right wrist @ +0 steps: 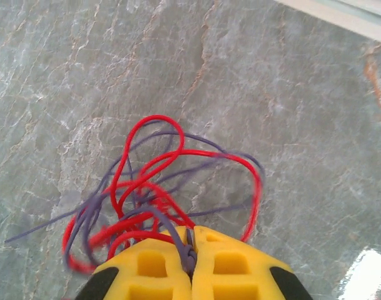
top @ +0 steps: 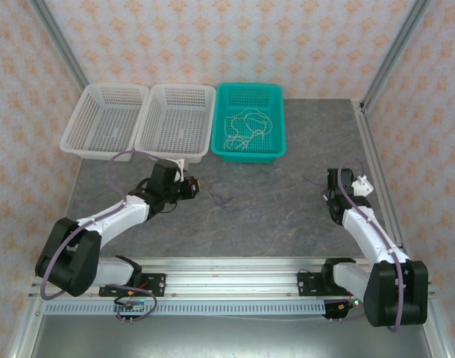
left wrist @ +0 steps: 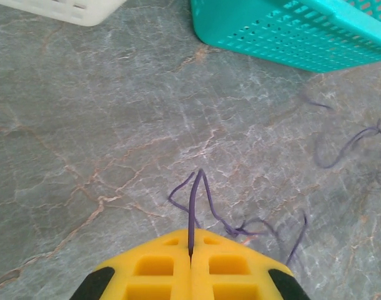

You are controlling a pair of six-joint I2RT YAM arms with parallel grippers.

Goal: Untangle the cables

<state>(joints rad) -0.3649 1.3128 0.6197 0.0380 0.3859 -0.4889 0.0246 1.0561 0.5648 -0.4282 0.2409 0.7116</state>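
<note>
Three baskets line the far side of the table: two white baskets and, right of them, the teal basket, which holds the cream cable in loose loops. Near the teal basket's front left corner, the left gripper has its yellow jaws pressed together on a raised loop of the purple cable. More of that strand lies slack on the stone between the fingertips and the basket's front wall, and another purple curl sits closer to that wall. Well apart from the teal basket, out past its front right corner, the right gripper pinches a purple strand between closed jaws. The red cable loops through purple loops just ahead of the fingertips, crossing them several times. Its lower turns run under the fingers, so I cannot tell whether red is clamped too. Nor can I tell whether the purple at the two grippers is one cable. From above, the right-hand tangle is too thin to make out, and both wrist views cut the fingers off at the bottom edge.
</note>
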